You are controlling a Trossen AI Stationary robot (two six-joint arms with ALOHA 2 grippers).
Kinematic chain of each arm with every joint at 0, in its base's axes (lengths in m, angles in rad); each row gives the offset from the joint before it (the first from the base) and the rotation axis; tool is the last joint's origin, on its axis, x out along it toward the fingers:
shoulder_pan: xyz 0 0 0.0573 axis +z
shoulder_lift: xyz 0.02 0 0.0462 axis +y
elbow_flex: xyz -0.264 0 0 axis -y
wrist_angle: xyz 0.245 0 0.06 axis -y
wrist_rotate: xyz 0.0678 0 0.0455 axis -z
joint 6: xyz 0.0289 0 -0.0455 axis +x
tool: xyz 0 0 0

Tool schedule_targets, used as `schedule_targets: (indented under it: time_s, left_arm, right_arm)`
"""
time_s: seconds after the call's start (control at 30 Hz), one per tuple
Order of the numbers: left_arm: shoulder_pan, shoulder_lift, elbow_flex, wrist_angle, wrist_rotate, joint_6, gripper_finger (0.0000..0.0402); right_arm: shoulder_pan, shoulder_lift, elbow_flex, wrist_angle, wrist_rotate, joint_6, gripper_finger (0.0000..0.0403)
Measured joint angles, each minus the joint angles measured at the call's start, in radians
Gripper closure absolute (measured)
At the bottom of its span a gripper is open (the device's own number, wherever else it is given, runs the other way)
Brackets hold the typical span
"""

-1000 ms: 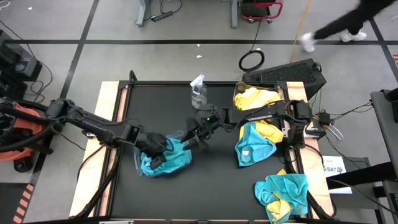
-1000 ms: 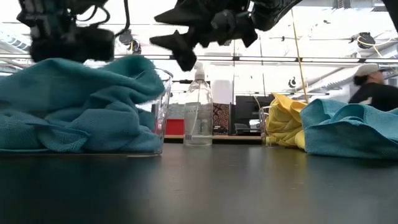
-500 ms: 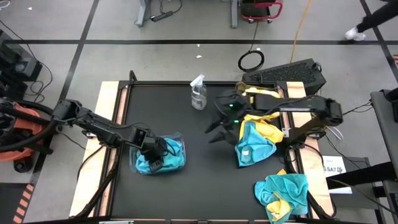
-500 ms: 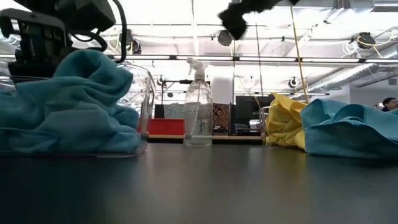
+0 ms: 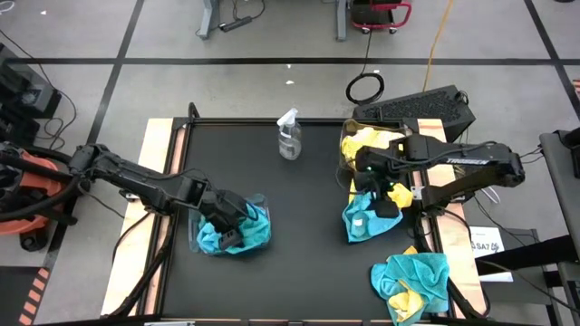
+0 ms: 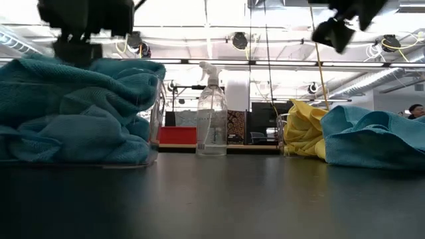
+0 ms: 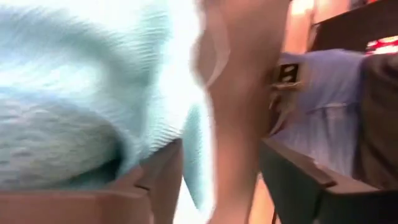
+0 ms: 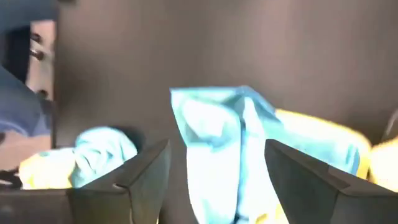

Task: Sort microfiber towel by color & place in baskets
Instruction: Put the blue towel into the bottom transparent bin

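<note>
Left claw [image 5: 228, 228]: sat over the left basket [image 5: 258, 201], fingers apart in the left wrist view, teal towels [image 5: 246, 231] bunched inside the basket.
Right claw [image 5: 381, 195]: hovered above the mixed teal-and-yellow towel heap [image 5: 367, 217], fingers apart, nothing held.
Right basket [image 5: 349, 145]: held yellow towels [image 5: 372, 140].
Loose pile [image 5: 412, 282]: 1 teal-and-yellow pile lay at the tabletop [image 5: 299, 263] corner.
Spray bottle [image 5: 289, 136]: stood upright.

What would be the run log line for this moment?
left gripper: open over teal towels in basket | right gripper: open above teal towel
</note>
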Motion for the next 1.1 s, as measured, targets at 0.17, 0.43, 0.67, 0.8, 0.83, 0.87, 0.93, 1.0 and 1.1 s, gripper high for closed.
schedule_targets:
  time_s: [0.17, 0.43, 0.67, 0.8, 0.83, 0.87, 0.93, 1.0, 1.1]
  left_arm:
    - [0.011, -0.02, 0.059, 0.001, -0.002, 0.018, 0.0137]
    - [0.019, -0.02, 0.135, 0.002, -0.023, 0.102, 0.0118]
    - [0.053, -0.02, 0.214, 0.005, -0.062, 0.19, 0.0118]
    - [0.09, -0.02, 0.243, 0.007, -0.099, 0.246, 0.0118]
    - [0.102, -0.02, 0.249, 0.01, -0.104, 0.262, 0.0118]
    - [0.115, -0.019, 0.254, 0.011, -0.105, 0.271, 0.0118]
    - [0.139, -0.019, 0.259, 0.019, -0.105, 0.291, 0.0118]
    - [0.159, -0.019, 0.261, 0.034, -0.105, 0.298, 0.0118]
    - [0.185, -0.019, 0.262, 0.057, -0.1, 0.322, 0.0118]
  right_arm:
    - [0.031, -0.063, -0.146, -0.021, 0.021, 0.07, 0.0129]
    - [0.073, -0.179, -0.449, 0.084, 0.052, 0.208, 0.0124]
    - [0.102, -0.197, -0.572, 0.242, 0.096, 0.264, 0.0124]
    - [0.119, -0.164, -0.572, 0.242, 0.115, 0.281, 0.0137]
    - [0.124, -0.153, -0.572, 0.242, 0.123, 0.286, 0.0143]
    - [0.127, -0.138, -0.572, 0.246, 0.125, 0.293, 0.0149]
    - [0.133, -0.109, -0.572, 0.271, 0.124, 0.331, 0.0159]
    - [0.14, -0.08, -0.572, 0.318, 0.121, 0.374, 0.0169]
    - [0.157, -0.034, -0.572, 0.393, 0.144, 0.415, 0.0179]
